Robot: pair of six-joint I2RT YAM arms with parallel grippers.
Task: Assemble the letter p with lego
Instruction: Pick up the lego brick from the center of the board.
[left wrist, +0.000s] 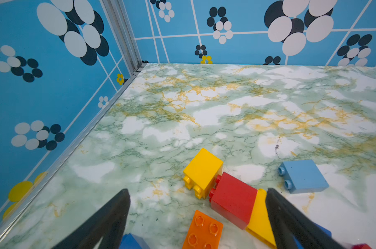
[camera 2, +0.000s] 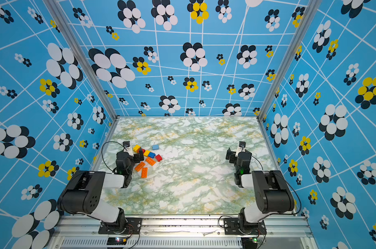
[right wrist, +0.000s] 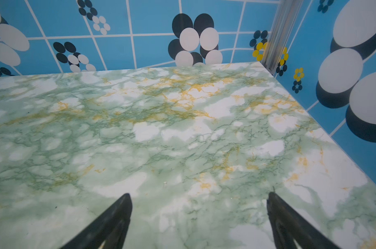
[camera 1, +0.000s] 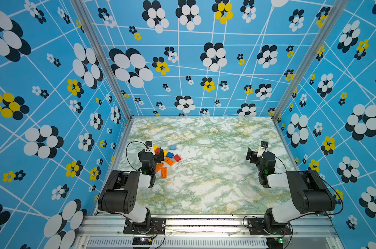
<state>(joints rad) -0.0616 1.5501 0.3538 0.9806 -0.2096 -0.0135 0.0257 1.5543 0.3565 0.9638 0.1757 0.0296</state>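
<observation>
green marble table (camera 1: 204, 189), blue flowered walls (camera 1: 42, 86)

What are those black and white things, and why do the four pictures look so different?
They are two robot arms, a left arm and a right arm, fixed at the edge of a marble-patterned table. Two pictures look down from a camera overhead. The other two come from cameras on the arms' wrists, showing the dark fingers of the left gripper and right gripper. Both are open and hold nothing. Near the left one lie loose lego bricks: orange, yellow, red, blue, and a pale blue brick a bit apart.
</observation>
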